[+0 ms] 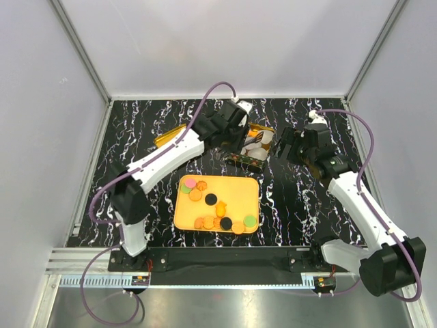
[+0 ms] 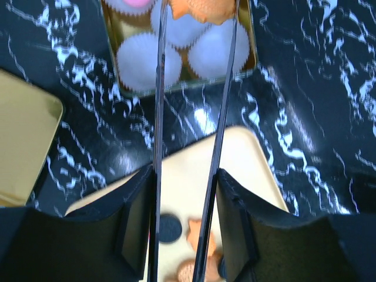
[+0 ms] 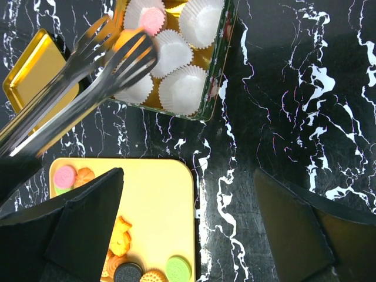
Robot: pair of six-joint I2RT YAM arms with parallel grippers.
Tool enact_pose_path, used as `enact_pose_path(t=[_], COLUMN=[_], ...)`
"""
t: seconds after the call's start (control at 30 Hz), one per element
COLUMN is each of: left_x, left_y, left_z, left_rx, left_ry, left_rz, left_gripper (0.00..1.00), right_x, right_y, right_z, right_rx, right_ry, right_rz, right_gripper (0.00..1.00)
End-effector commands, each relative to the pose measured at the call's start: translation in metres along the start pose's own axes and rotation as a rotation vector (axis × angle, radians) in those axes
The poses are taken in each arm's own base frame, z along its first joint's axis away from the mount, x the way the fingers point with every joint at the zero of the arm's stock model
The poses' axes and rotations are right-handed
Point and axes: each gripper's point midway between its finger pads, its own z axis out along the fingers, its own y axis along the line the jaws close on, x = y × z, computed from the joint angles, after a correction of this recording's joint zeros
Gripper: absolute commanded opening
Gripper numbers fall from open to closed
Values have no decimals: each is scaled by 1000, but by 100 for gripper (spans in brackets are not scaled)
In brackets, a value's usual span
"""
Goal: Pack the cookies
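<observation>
Top view: the cookies, small round discs in orange, black, pink and green, lie on the yellow tray at near centre. The tin stands farther back.

Left wrist view: the left gripper grips the tongs. The tong tips clamp an orange cookie above the paper cups.

Right wrist view: the right gripper has its jaws wide apart and holds nothing. A pink cookie sits in one cup.

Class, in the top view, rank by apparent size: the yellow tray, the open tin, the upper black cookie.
1. yellow tray
2. open tin, partly hidden by the left arm
3. upper black cookie
</observation>
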Motion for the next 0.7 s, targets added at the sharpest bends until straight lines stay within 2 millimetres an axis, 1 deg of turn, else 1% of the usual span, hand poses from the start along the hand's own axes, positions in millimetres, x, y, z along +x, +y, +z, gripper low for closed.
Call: enact_pose_path(t=[0.0, 0.03, 0.07, 0.1, 0.13, 0.2, 0.27, 0.3, 0.33, 0.43, 0.67], left_x=[-48, -57, -55, -56, -63, -62, -65, -62, -66, -64, -64], left_y=[-7, -9, -8, -8, -10, -11, -13, -13, -14, -15, -14], left_z=[10, 12, 28, 33, 35, 53, 60, 69, 70, 79, 89], left_rx=[18, 22, 15, 13, 15, 13, 19, 18, 18, 17, 11], left_ry=[-123, -143, -125, -122, -137, -129, -140, -133, -142, -132, -134], left_rz=[27, 27, 32, 31, 30, 38, 43, 45, 43, 42, 42], left_gripper=[47, 47, 47, 47, 47, 47, 47, 47, 47, 47, 49], right_x=[-24, -25, -25, -25, -25, -25, -27, -25, -25, -24, -22], right_y=[9, 9, 8, 9, 9, 7, 7, 7, 6, 6, 5], right_z=[-19, -21, -22, -23, -25, -26, -29, -29, -30, -31, -31], right_rx=[-18, -18, -16, -16, -17, -9, -10, -9, -8, -9, -11], right_ry=[-75, -81, -83, -83, -86, -85, -93, -88, -87, -85, -82], right_rz=[-12, -11, -10, -13, -15, -17, -19, -20, -23, -23, -25], right_gripper=[100, 100, 100, 100, 100, 100, 100, 100, 100, 100, 100])
